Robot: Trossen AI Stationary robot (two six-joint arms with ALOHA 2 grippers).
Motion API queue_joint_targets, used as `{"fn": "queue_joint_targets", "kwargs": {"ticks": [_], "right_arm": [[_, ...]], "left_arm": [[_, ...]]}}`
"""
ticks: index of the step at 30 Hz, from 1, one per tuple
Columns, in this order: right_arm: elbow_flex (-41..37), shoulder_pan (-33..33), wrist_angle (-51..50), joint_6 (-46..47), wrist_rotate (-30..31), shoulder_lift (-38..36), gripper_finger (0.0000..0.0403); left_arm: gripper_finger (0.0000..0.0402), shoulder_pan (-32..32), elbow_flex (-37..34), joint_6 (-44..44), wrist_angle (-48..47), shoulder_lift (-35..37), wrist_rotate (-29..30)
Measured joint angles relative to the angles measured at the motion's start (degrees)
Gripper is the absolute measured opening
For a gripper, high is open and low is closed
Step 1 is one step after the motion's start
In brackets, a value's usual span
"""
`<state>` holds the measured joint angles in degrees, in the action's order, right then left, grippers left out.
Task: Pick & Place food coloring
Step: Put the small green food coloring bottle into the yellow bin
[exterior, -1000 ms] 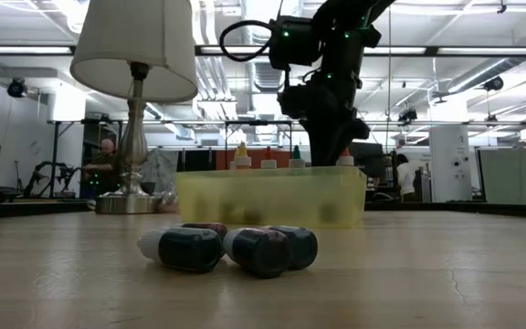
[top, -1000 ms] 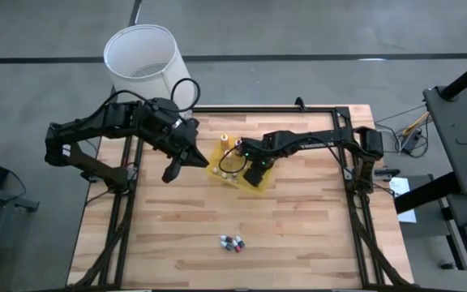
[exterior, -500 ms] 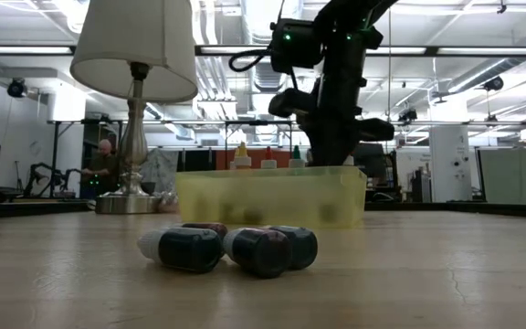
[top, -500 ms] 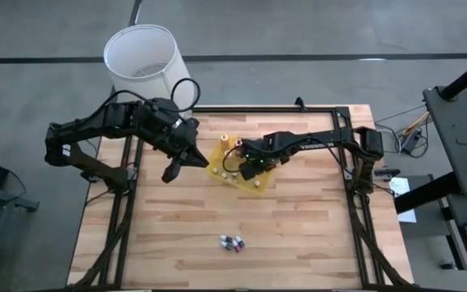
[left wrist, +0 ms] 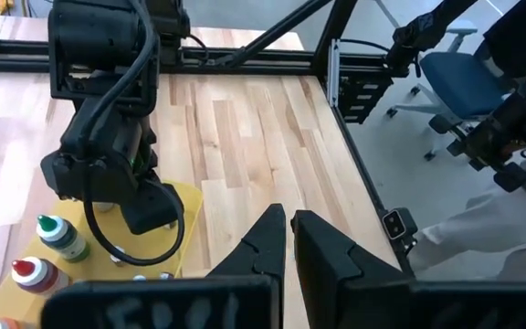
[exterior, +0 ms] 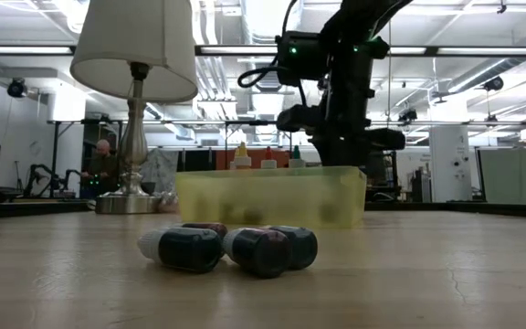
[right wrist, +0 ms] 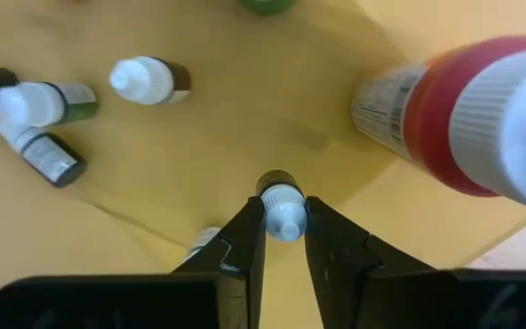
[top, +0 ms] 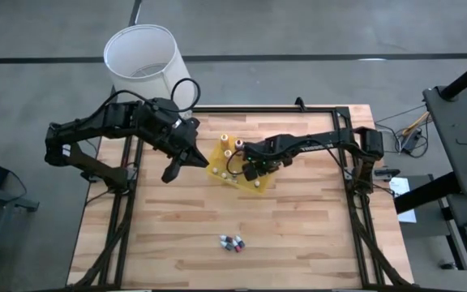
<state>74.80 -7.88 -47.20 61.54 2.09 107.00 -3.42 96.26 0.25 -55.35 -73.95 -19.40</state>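
Right gripper [right wrist: 284, 222] | clamped on vial [right wrist: 282, 203], slightly lower over tray [top: 254, 183] | left gripper [left wrist: 289, 239] closed, unmoved

The near half of the table [top: 298, 243] lies open except for a small cluster of vials [top: 233, 242] near its front middle, while farther back the yellow tray [top: 254, 185], its upright bottles [top: 226, 141] and both arms crowd the centre, with a lamp [exterior: 135, 55] at the far left corner.

yellow tray [top: 242, 180], red bottle [right wrist: 468, 119] white-capped, dark vials [exterior: 226, 247], pale striped wood bench [top: 298, 227], white lampshade [top: 143, 58]
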Motion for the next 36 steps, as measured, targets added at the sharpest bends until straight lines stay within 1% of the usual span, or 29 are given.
{"fn": "queue_joint_targets", "kwargs": {"ticks": [10, 17, 29, 36], "right_arm": [[-0.3, 0.0, -0.6, -0.2, -0.6, 0.0, 0.0060], [-0.2, 0.0, -3.8, -0.3, -0.5, 0.0, 0.0060], [-0.3, 0.0, -3.5, -1.3, -0.4, 0.0, 0.0061], [-0.3, 0.0, -3.2, -1.2, 0.6, 0.0, 0.0083]], "left_arm": [[0.0000, 0.0, 0.0, 0.8, 0.0, 0.0, 0.0], [0.0000, 0.0, 0.0, 0.8, 0.0, 0.0, 0.0], [0.0000, -0.1, 0.0, 0.8, 0.0, 0.0, 0.0], [0.0000, -0.1, 0.0, 0.3, 0.0, 0.0, 0.0]]}}
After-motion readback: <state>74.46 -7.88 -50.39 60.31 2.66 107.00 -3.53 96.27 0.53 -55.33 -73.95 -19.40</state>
